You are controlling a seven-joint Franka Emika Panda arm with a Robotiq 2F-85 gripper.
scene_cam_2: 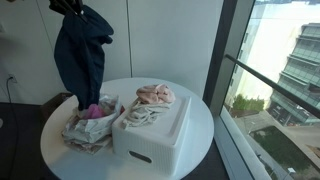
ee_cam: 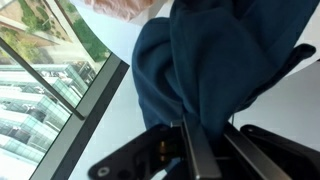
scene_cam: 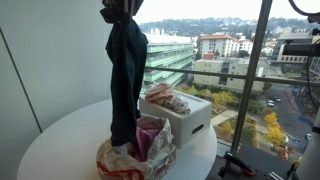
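The gripper [scene_cam: 119, 10] clamps the hanging dark blue cloth garment [scene_cam: 125, 75]; so thin a pinch could let it slip.

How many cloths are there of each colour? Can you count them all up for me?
blue cloth: 1
pink cloth: 1
peach cloth: 1
white cloth: 1
Total: 4
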